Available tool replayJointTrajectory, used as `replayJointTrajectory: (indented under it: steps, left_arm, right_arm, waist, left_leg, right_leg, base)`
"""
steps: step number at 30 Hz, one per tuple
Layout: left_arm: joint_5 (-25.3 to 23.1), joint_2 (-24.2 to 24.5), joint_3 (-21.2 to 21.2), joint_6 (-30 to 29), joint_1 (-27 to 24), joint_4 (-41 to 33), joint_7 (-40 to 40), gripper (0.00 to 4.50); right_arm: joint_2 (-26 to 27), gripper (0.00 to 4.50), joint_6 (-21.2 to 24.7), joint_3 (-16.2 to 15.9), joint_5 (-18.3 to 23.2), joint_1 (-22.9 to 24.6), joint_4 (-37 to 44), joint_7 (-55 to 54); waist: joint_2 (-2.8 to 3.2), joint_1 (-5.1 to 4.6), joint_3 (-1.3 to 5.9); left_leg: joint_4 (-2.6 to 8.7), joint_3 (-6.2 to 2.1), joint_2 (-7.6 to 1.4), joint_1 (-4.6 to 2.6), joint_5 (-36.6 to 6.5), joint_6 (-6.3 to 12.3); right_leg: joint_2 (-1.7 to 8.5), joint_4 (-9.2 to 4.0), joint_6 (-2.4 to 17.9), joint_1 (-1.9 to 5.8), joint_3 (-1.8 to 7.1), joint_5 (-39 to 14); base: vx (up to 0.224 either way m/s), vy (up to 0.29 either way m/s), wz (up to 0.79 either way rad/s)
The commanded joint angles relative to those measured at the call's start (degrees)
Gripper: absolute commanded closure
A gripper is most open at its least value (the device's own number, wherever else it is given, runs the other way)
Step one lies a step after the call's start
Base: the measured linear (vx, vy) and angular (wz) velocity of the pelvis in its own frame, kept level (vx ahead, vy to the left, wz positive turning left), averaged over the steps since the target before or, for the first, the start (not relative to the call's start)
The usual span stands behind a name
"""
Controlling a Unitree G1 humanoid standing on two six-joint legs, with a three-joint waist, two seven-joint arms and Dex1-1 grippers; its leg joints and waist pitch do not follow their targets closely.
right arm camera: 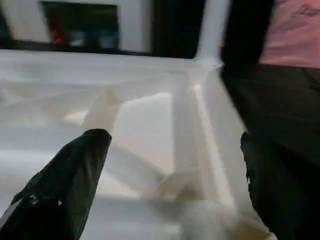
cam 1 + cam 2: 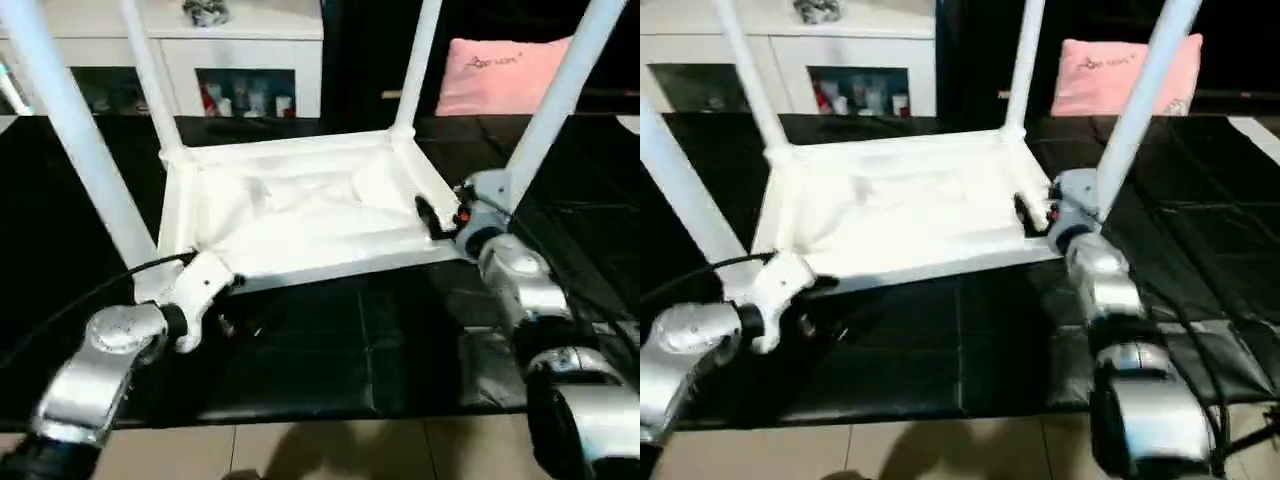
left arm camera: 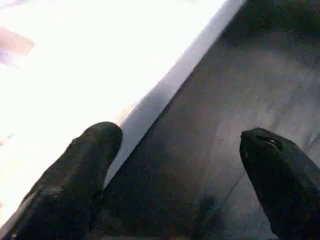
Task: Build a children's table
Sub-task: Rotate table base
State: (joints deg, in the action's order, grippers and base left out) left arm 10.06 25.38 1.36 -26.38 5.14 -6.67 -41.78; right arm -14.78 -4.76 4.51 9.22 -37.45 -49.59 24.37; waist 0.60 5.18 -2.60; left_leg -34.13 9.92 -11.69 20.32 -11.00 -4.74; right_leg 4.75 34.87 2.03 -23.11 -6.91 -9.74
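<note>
Mid-frame on the black worktop (image 2: 350,360), the upturned white plastic rectangular tabletop (image 2: 300,215) carries four white tapered tube legs (image 2: 70,130). The wrist views reveal both hands spread wide: left hand (image 3: 180,165) at the tabletop's edge, right hand (image 1: 172,167) over its ribbed underside. Writing on the pink cushion (image 2: 500,70), upper right, is unreadable.

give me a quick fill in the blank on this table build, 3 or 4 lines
1. The tabletop lies upside down on a ____ mat.
2. The number of white legs standing up from its corners is ____.
3. Behind the table, to the robot's right, rests a ____ cushion.
4. The left tool has its fingers ____, one on each side of the tabletop's edge.

Missing words: black; four; pink; open
</note>
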Motion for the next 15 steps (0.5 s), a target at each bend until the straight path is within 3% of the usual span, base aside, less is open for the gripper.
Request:
replayJointTrajectory:
  steps: [1, 7, 10, 12, 15]
  left_arm:
    - [2.40, -0.27, -2.38, -0.88, -0.96, -1.61, 1.11, 0.07]
    - [4.05, 5.84, -6.75, -2.56, -9.42, -4.50, -4.15, 0.07]
    - [5.06, 10.61, -9.73, -2.87, -7.99, 1.20, -7.92, 0.07]
    - [6.21, 12.21, -11.24, -3.27, -7.54, 3.19, -8.75, 0.07]
    - [8.16, 14.64, -16.67, -4.25, -7.21, 4.93, -8.30, 0.07]
  right_arm:
    - [-0.04, 0.00, 1.90, -1.15, 1.02, 1.01, 3.57, 3.31]
    - [-1.82, 0.00, 9.78, -5.83, 6.30, 10.60, 19.76, 15.76]
    - [-3.26, 0.00, 12.06, -7.79, 8.05, 14.74, 25.56, 20.86]
    - [-3.99, 0.00, 14.18, -8.53, 9.75, 17.01, 29.44, 24.01]
    - [-7.12, 0.00, 18.16, -11.79, 13.13, 21.75, 37.35, 31.73]
  waist:
    - [0.19, 0.08, 3.33]
    - [0.24, 0.04, 2.86]
    - [0.46, 0.24, 2.64]
    - [0.56, 0.32, 2.48]
    - [0.96, 0.56, 2.54]
  left_leg:
    - [4.01, -0.42, -1.22, 0.40, -13.67, 2.31]
    - [4.28, -0.51, -1.35, 0.09, -15.55, 3.31]
    - [4.35, -0.49, -1.23, -0.79, -17.63, 2.94]
    - [4.71, -0.83, -1.23, -0.72, -19.06, 2.60]
    - [4.89, -1.03, -1.64, -0.75, -19.93, 2.35]
  right_leg:
    - [3.41, -4.81, 7.88, 3.20, 3.13, -18.86]
    - [3.17, -5.59, 5.08, 2.69, 3.28, -24.34]
    - [2.91, -6.09, 4.37, 1.93, 3.36, -26.84]
    - [2.97, -6.23, 3.60, 2.27, 3.26, -27.91]
    - [3.07, -5.96, 4.57, 2.36, 3.45, -25.37]
  base:
    - [0.000, 0.000, 0.00]
    - [0.000, 0.000, 0.00]
    - [0.000, 0.000, 0.00]
    - [0.000, 0.000, 0.00]
    - [0.000, 0.000, 0.00]
